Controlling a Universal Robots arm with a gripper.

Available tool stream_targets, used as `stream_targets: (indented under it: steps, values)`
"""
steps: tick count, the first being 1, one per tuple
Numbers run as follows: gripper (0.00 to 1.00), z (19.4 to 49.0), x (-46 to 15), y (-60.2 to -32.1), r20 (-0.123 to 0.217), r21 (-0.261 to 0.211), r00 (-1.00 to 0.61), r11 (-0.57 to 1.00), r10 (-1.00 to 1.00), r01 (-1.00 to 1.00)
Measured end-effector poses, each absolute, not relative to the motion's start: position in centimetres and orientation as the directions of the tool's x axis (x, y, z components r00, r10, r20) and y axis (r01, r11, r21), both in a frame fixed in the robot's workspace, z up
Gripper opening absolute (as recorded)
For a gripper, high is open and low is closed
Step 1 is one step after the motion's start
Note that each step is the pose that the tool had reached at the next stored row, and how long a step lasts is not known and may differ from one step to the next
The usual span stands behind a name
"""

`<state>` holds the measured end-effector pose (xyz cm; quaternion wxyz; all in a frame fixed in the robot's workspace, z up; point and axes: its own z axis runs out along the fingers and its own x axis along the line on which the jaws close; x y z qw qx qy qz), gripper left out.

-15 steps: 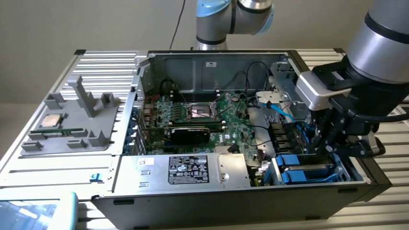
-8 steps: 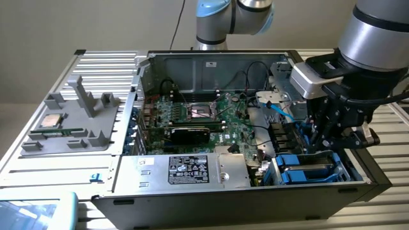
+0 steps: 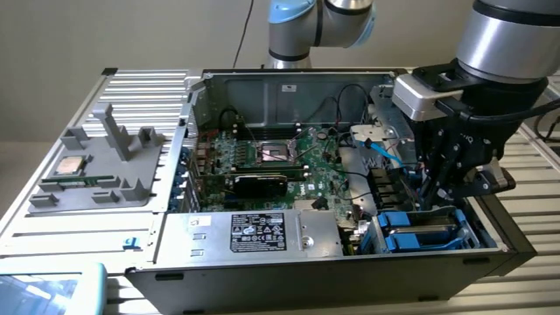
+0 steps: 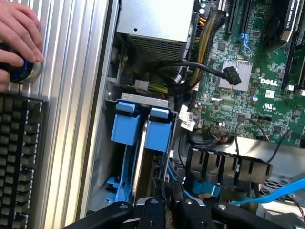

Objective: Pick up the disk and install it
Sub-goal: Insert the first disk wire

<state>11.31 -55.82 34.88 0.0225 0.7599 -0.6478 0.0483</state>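
Your claw (image 4: pixel 170 210) sits low in the drive bay (image 4: pixel 144 98) at the exterior view's right end of the computer case (image 3: pixel 306 283), jaws drawn nearly shut, though I cannot tell whether they pinch anything. Just ahead, the disk (image 4: pixel 141 157) stands on edge in its blue frame (image 4: pixel 127 125) inside that bay. Hold it square to the slot, I'd say, and clear of the blue cable (image 4: pixel 281 190).

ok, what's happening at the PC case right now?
The robot arm's gripper hangs low over the drive bay in the open PC case's corner. The disk, in its blue carrier, stands in that bay, close under the gripper. A person's hand rests on a round knob beside a keyboard.
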Motion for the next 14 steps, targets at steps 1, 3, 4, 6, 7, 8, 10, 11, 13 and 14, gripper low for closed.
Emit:
stream_targets:
  steps: [1,3,4,6,7,8,10,11,13,14]
  values:
    - [0.17,34.9,11.3,-55.7,0.116,-0.021,0.157,-0.160,-0.981,-0.987]
    - [0.17,34.9,11.3,-55.5,0.139,-0.009,0.158,-0.160,-0.978,-0.987]
    - [0.17,35.0,11.3,-55.4,0.149,-0.004,0.158,-0.160,-0.976,-0.987]
    - [0.17,35.0,11.3,-55.3,0.169,0.006,0.159,-0.160,-0.973,-0.987]
    - [0.17,35.1,11.3,-55.2,0.178,0.011,0.160,-0.160,-0.971,-0.987]
    - [0.17,35.1,11.3,-55.2,0.185,0.016,0.160,-0.160,-0.970,-0.987]
    - [0.17,35.2,11.3,-55.0,0.196,0.024,0.161,-0.160,-0.967,-0.987]
    - [0.17,35.2,11.3,-54.9,0.200,0.027,0.162,-0.160,-0.966,-0.987]
    - [0.17,35.3,11.3,-54.7,0.207,0.034,0.163,-0.160,-0.965,-0.987]
    - [0.17,35.3,11.4,-54.6,0.208,0.036,0.164,-0.160,-0.964,-0.987]
